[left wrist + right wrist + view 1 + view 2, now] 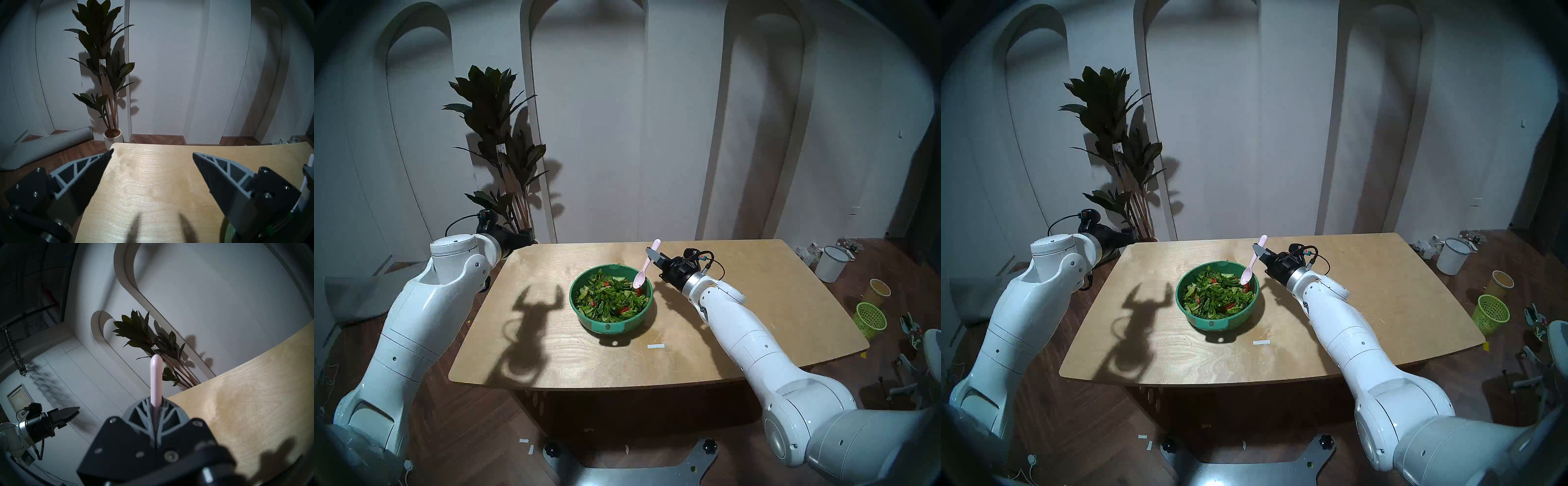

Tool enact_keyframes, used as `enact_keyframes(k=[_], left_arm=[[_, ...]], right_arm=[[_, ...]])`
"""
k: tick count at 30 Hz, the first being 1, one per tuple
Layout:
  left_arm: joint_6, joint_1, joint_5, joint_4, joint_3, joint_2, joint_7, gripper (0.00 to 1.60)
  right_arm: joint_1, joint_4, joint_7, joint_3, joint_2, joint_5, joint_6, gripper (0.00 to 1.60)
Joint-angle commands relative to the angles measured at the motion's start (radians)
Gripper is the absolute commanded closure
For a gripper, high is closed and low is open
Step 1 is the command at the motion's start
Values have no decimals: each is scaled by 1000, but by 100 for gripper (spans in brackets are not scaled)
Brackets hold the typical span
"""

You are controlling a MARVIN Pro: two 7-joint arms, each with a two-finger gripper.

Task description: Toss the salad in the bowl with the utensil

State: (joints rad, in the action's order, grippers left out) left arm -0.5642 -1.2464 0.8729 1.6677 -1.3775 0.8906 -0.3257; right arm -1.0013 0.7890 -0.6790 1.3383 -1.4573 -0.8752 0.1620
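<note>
The teal-green bowl [590, 323] [1199, 320] stands near the middle of the wooden table [755, 288], its tab handle toward me. It is full of salad [607, 300] [1217, 294]: chopped green leaves, cucumber and red bits. My right gripper [653, 257] [1261, 253] [155, 404] is shut on the handle of the pale pink spoon [644, 268] [1251, 268] [155, 378], the utensil. The spoon is held steeply, and its scoop touches the salad at the bowl's far right rim. My left gripper [153, 151] [74, 411] hovers open and empty over the table's far left corner.
A potted plant [504, 152] stands behind the table's left corner, with a rolled grey mat [51, 144] on the floor beside it. On the floor at the right are a white bucket [831, 264], a yellow cup [877, 290] and a lime-green mesh basket [870, 319]. A paper strip [656, 346] lies by the bowl.
</note>
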Motion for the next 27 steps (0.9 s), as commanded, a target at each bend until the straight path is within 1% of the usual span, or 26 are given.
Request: enact_keyframes(k=[1, 6, 13, 27], left_arm=[[10, 18, -2, 11, -12, 0, -2, 0], [11, 18, -2, 11, -12, 0, -1, 0], [11, 18, -3, 11, -12, 0, -1, 0], [11, 18, -4, 11, -13, 1, 0, 0]], right_arm=[[78, -47, -60, -6, -24, 9, -70, 160], [103, -108, -85, -11, -27, 19, -111, 160], [132, -168, -111, -13, -32, 28, -151, 160], [181, -276, -165, -18, -49, 42, -202, 160]])
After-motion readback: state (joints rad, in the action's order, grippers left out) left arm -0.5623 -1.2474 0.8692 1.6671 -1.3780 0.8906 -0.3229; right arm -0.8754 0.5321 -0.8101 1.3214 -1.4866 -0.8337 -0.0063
